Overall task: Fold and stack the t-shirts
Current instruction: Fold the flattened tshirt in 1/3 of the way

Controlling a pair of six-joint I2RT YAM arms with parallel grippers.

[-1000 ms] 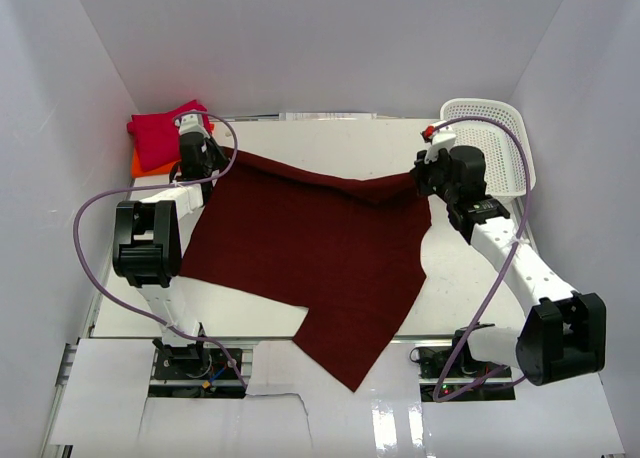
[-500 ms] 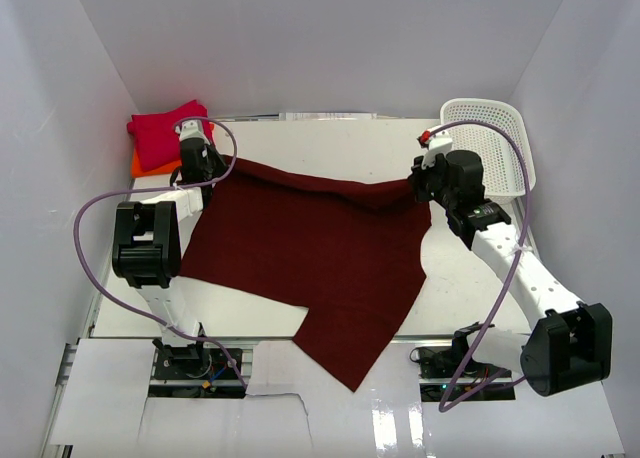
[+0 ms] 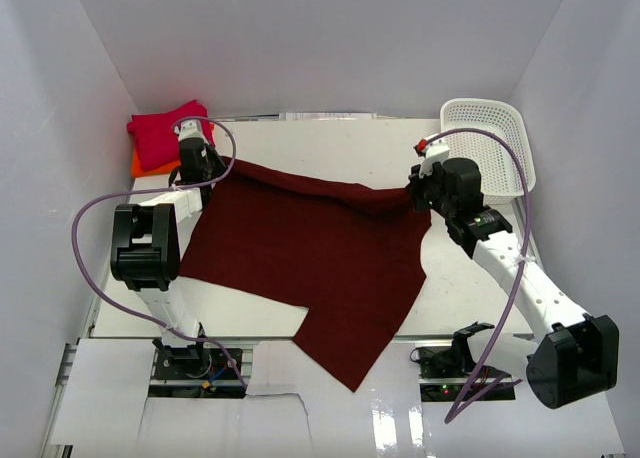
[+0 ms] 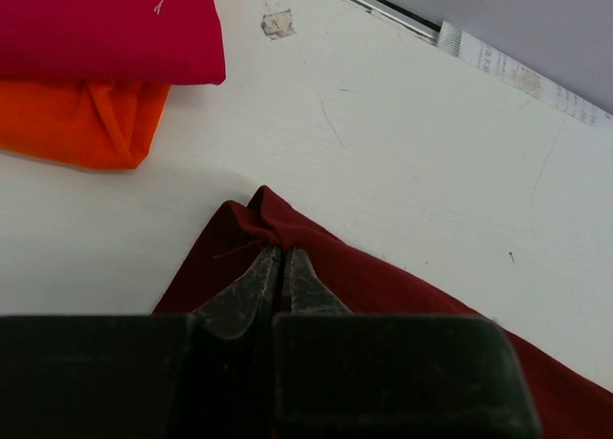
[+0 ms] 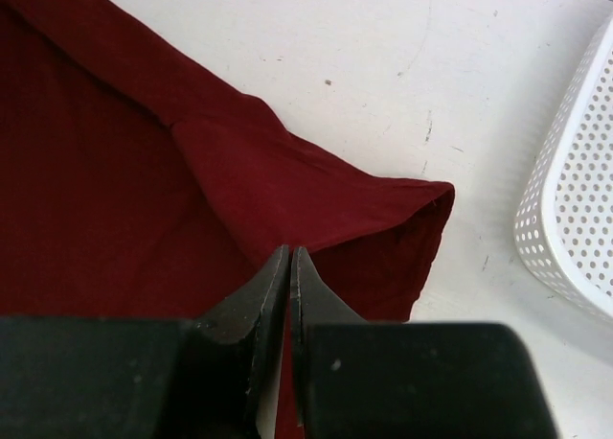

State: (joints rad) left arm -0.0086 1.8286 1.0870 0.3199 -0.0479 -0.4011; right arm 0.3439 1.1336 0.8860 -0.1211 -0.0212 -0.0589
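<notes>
Lower centre of the top view: we list the dark maroon t-shirt (image 3: 310, 263), spread on the tabletop (image 3: 330, 143), one corner hanging past the near edge.

Mid-frame: its far edge runs left to right, slightly slack, between our two hands.
- Our left hand (image 4: 281, 265) is pinched tight on that edge's left corner.
- Our right hand (image 5: 289, 260) is pinched tight on the cloth by the right corner.

The whole garment lies below both hands in frame, so we judge a fold must carry that edge toward the bottom.

Upper left: crimson t-shirt (image 3: 165, 130) folded atop orange t-shirt (image 3: 141, 164), just beyond the left hand, the nearer one.

Upper right: white basket (image 3: 495, 143).
</notes>
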